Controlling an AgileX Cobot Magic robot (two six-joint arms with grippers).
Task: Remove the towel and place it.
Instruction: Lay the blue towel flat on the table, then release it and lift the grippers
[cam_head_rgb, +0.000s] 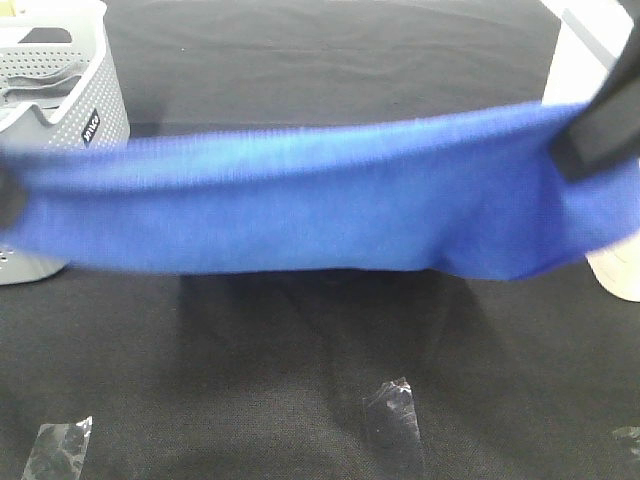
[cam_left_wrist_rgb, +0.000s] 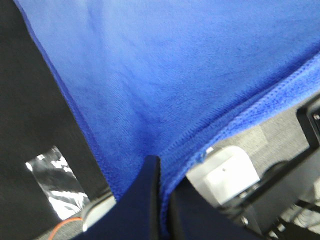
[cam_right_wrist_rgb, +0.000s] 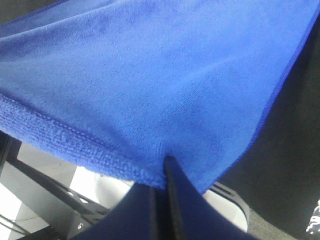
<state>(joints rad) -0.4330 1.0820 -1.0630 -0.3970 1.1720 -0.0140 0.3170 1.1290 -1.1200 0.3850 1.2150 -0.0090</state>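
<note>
Over black tabletop (cam_head_rgb: 250, 380), towel (cam_head_rgb: 320, 200) stretches between left gripper (cam_left_wrist_rgb: 159, 165) and right gripper (cam_right_wrist_rgb: 166, 165), each clamping its hem.

My bench (cam_head_rgb: 300, 380) is covered in black fabric. In the upper left of the high view stands a grey basket (cam_head_rgb: 60, 70) with perforated walls and a small dark label (cam_head_rgb: 91, 128) on its side. Along the bottom edge lie shiny bits of clear tape: one tape patch (cam_head_rgb: 58, 448) at lower left, a second tape patch (cam_head_rgb: 392, 415) near the centre, a third tape patch (cam_head_rgb: 628, 437) in the lower right corner. A white object (cam_head_rgb: 615, 272) sits at the right edge.
</note>
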